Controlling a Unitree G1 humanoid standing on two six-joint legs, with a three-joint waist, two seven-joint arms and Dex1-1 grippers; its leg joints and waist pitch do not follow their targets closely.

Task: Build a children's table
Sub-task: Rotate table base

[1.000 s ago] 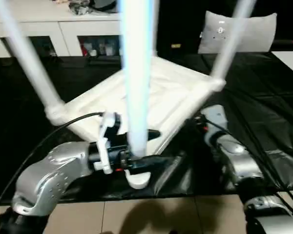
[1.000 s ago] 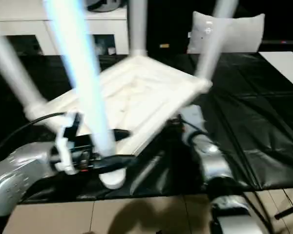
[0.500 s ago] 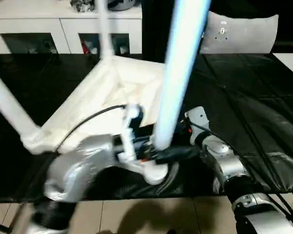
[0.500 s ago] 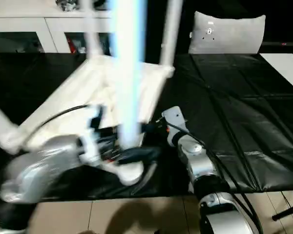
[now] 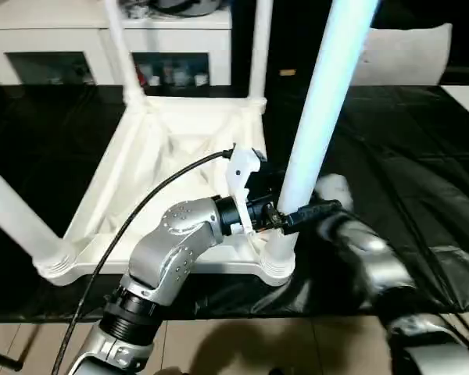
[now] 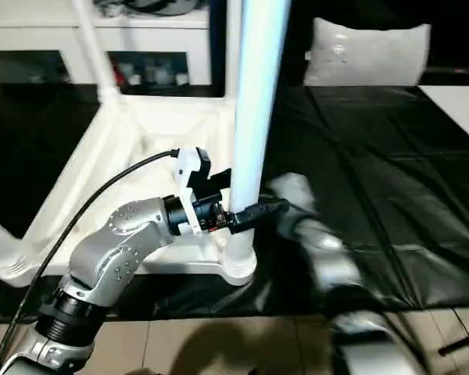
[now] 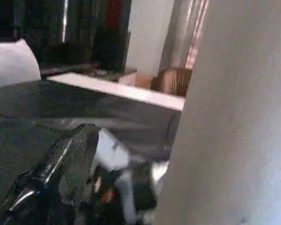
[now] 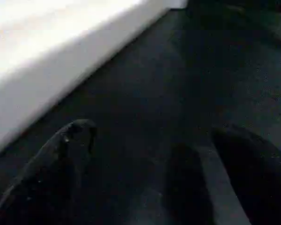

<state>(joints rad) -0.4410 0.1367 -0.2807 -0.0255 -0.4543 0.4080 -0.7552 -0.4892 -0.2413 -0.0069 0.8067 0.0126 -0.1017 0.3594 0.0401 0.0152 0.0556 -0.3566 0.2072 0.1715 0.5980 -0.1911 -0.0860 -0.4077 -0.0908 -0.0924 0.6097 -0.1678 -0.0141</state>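
Swung round on the black-covered table (image 5: 422,156) since a second ago, the children's table (image 5: 172,148) now lies with its square top (image 5: 109,195) almost square to the robot. The leg by the left hand (image 5: 309,211) has shifted from the middle of the head view to right of middle. The right arm has shifted as well and shows blurred at the lower right.

The children's table rests upside down, ribbed underside up, near the front edge of the black cover. The left hand reaches across the near edge of the top to the near right leg (image 5: 322,117), low down, just above its corner socket (image 5: 277,264). One black finger (image 5: 316,211) crosses in front of the leg. The other is hidden behind it, so the hand looks to be grasping the leg with its fingers spread wide. The right hand (image 8: 152,136) is released, its fingers well apart over bare black cover with nothing between them, beside the white edge of the top.

As a judgement, assembly looks nearly done: every corner has a leg standing in it. What seems left is pressing this last leg home and turning the table onto its feet. Whether the leg is fully seated I cannot tell.

Counted: one top, and four legs, the near right, near left (image 5: 16,211), far left (image 5: 117,47) and far right (image 5: 258,47). Behind stands one white cabinet (image 5: 62,39)
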